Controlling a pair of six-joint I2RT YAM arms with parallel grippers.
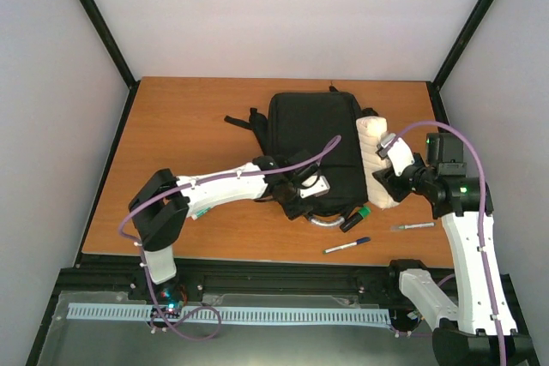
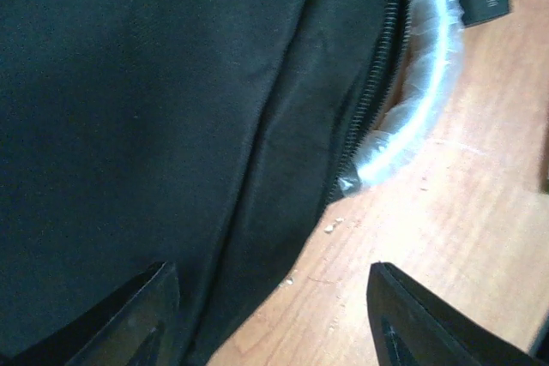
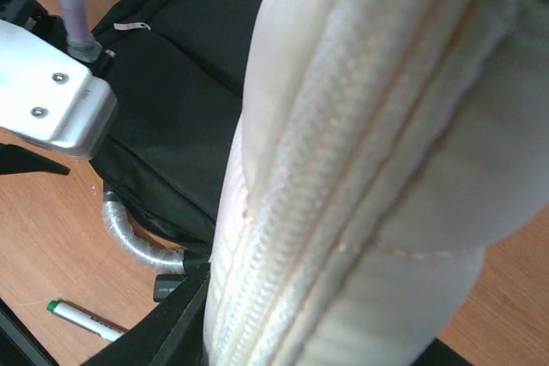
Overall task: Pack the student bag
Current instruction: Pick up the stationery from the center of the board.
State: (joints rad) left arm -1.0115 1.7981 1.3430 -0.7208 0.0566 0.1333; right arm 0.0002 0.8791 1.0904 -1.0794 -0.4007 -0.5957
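Observation:
The student bag (image 1: 313, 139) lies flat mid-table, black, its silvery handle (image 1: 321, 221) at the near edge. My left gripper (image 1: 310, 197) hovers open over that near edge. In the left wrist view the left gripper (image 2: 274, 319) straddles the edge of the student bag (image 2: 129, 126): one finger is over the fabric, the other over bare wood, below the zipper (image 2: 377, 83) and the handle (image 2: 420, 100). My right gripper (image 1: 386, 183) is shut on a cream pencil pouch (image 1: 375, 156), held just right of the bag. That pouch (image 3: 360, 169) fills the right wrist view between the right gripper (image 3: 300, 351) fingers.
A black marker with a green cap (image 1: 356, 215) lies by the handle. Nearer the front edge lie a blue pen (image 1: 346, 246) and a silver pen (image 1: 413, 226). A green-tipped white pen (image 3: 86, 320) shows in the right wrist view. Bag straps (image 1: 243, 120) trail to the left.

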